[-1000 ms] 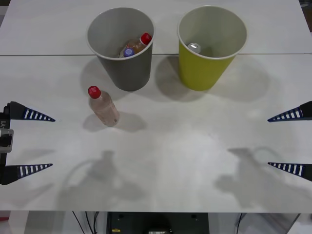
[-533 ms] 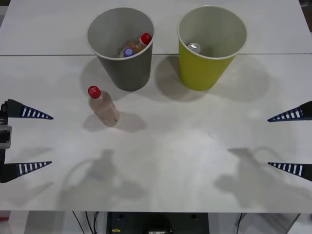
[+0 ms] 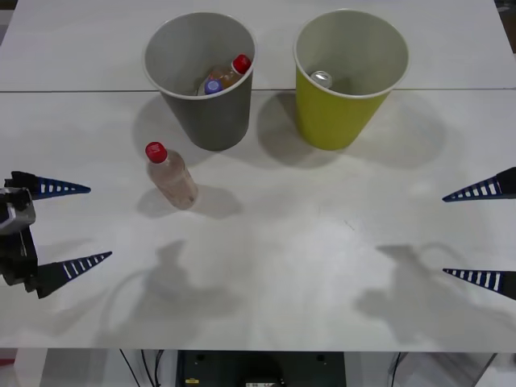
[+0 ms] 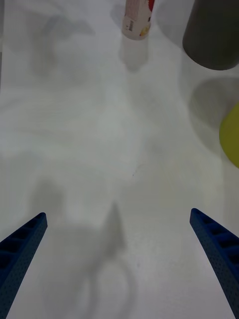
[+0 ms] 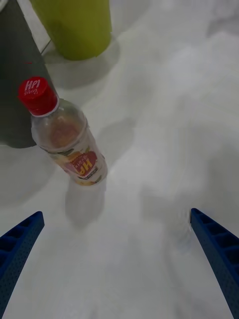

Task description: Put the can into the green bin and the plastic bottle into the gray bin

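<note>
The plastic bottle [image 3: 170, 175] [image 5: 64, 135] [image 4: 137, 18] stands upright on the white table, red cap on top, just in front of the gray bin [image 3: 201, 76] [image 5: 15, 99] [image 4: 213, 35]. The can [image 3: 322, 79] lies inside the green bin [image 3: 349, 76] [image 5: 77, 27] [image 4: 231, 134], to the right of the gray one. My left gripper [image 3: 71, 227] [image 5: 119, 269] is open at the table's left edge, left of and nearer than the bottle, with nothing between its fingers. My right gripper [image 3: 477, 234] [image 4: 119, 264] is open and empty at the right edge.
Inside the gray bin lie a red-capped bottle [image 3: 230, 73] with orange-brown contents and a purple-capped bottle [image 3: 212, 86]. The table's near edge [image 3: 258, 349] runs below both grippers. A seam [image 3: 81, 90] crosses the table behind the bins.
My left gripper has turned toward the bottle, its near finger swinging right and up. The right gripper, bottle and bins have not moved.
</note>
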